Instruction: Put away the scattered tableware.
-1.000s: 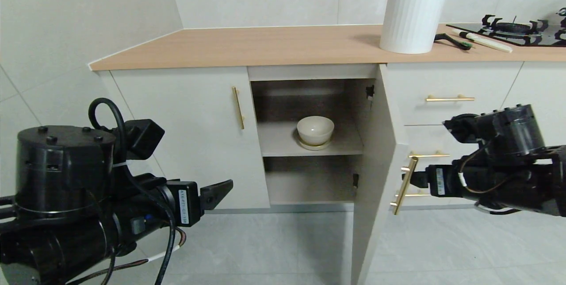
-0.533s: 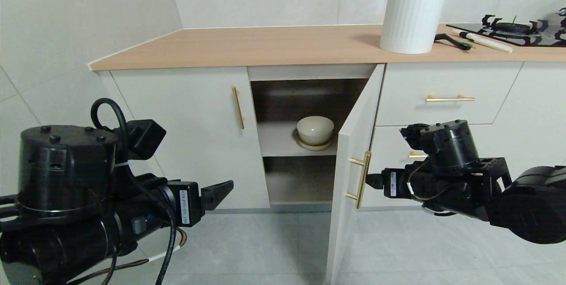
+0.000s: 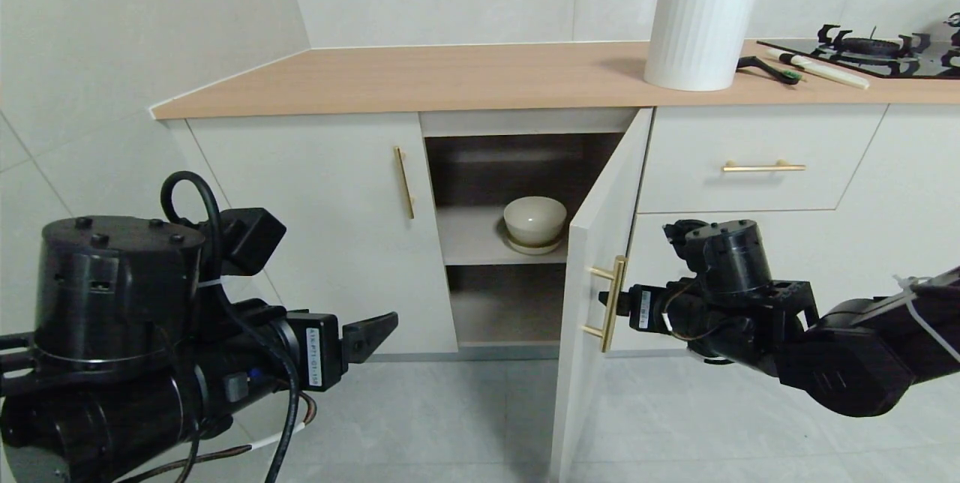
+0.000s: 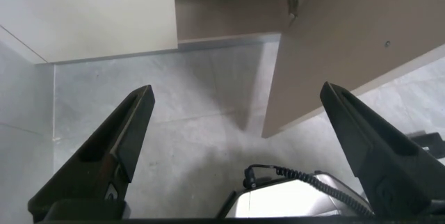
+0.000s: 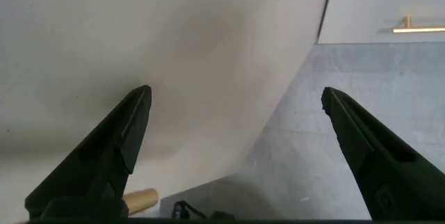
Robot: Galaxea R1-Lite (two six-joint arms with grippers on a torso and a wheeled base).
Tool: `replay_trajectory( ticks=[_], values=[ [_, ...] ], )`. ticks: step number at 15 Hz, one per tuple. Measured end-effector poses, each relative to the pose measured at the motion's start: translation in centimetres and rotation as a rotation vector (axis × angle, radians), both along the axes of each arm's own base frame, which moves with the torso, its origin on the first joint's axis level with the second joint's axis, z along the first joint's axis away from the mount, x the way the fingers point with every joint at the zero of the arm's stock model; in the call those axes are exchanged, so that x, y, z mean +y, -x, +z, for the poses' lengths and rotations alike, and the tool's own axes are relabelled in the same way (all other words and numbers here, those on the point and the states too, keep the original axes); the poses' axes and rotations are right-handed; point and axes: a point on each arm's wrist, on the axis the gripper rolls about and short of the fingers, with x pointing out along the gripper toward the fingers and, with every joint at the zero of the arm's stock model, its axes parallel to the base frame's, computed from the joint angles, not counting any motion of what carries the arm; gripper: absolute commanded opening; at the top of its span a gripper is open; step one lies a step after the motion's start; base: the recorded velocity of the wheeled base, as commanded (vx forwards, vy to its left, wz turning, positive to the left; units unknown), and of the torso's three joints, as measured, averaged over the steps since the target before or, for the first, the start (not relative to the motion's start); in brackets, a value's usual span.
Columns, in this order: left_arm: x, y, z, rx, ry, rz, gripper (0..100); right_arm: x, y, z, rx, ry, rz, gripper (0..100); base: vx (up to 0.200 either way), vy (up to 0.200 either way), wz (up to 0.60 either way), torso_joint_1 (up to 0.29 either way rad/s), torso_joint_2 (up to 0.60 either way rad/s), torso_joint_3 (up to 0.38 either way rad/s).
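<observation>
Right end effector (image 5: 233,113) spread, perhaps touching handle (image 3: 616,282)

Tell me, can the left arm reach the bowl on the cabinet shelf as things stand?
Probably yes, but narrowly: the half-open cabinet door leaves a gap before the bowl, and nothing stands between it and the left tool.

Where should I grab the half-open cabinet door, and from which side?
Grip the gold bar handle at mid-length, coming from the door's outer face, where the right gripper sits open. The bar runs vertically and stands off the cabinet door on two posts, so jaws set horizontally can close around it.
</observation>
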Motion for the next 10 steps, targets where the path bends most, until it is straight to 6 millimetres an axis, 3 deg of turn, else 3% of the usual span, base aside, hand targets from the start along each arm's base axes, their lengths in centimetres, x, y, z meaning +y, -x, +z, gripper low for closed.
replay_trajectory(
  ticks=[6, 10],
  values=[
    [0.0, 0.0, 0.1, -0.001, 0.001, 0.001, 100, 0.8, -1.3, -0.5, -0.074, -0.108, -0.027, 100, 0.2, 0.0, 0.0, -0.003, 0.0, 0.002],
    [0.0, 0.0, 0.1, -0.003, 0.002, 0.001, 100, 1.7, -2.7, -1.7, -0.137, -0.171, -0.07, 100, 0.0, 0.0, 0.0, 0.0, 0.0, 0.0]
  ],
)
